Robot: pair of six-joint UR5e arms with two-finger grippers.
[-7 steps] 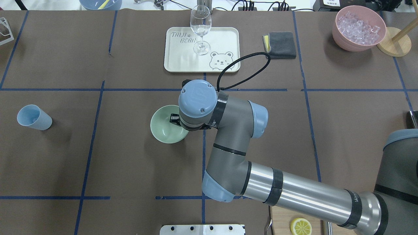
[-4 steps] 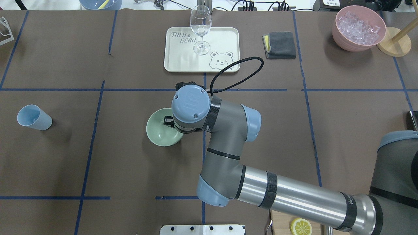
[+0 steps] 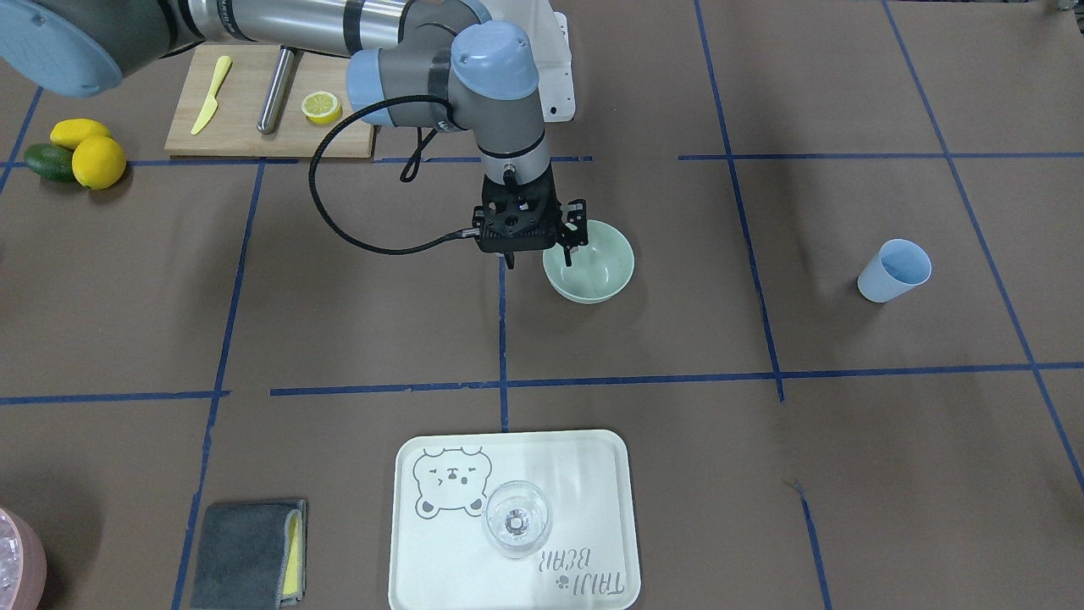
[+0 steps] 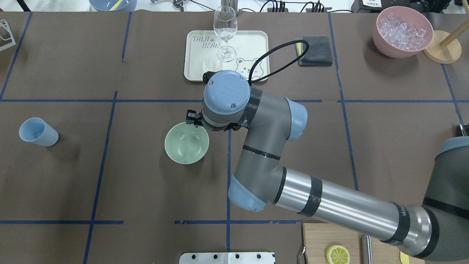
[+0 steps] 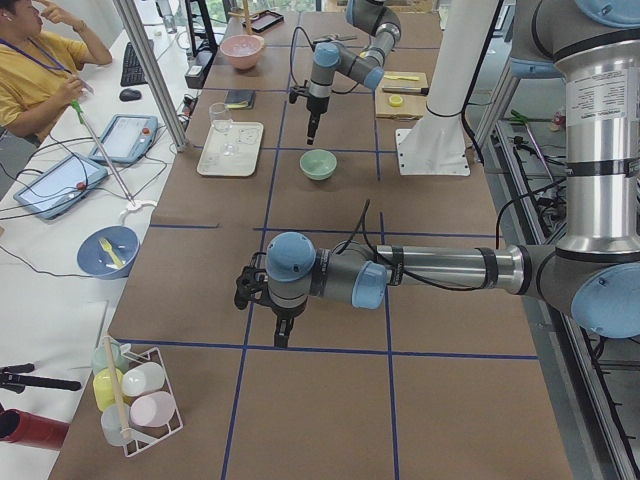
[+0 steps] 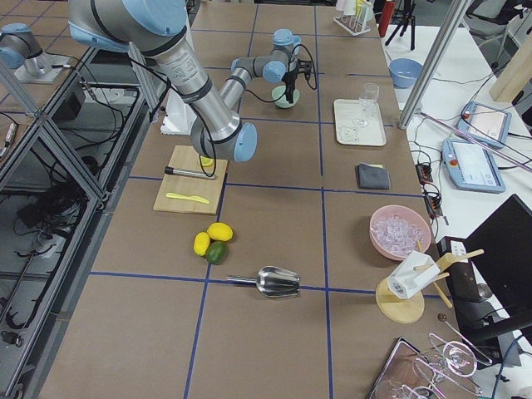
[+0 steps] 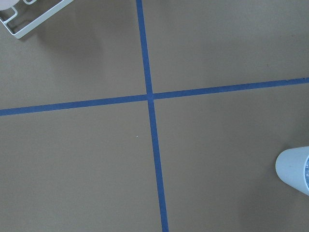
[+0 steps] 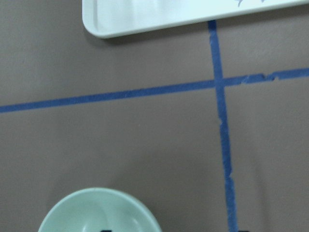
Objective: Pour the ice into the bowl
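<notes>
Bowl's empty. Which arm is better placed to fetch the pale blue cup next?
Left, probably: its wrist view shows the pale blue cup nearby, while the right pincer hangs open by the bowl, mid-table.

Right arm (image 4: 340, 212): brushed-silver tube links, dark grey joint housings, black band rings, pale blue round end caps (image 4: 227, 91) (wrist cap embossed with a logo, small screws at rim); looped black braided cable (image 3: 312, 180); matte black right gripper (image 3: 538, 258); left arm (image 5: 440, 268) matching
</notes>
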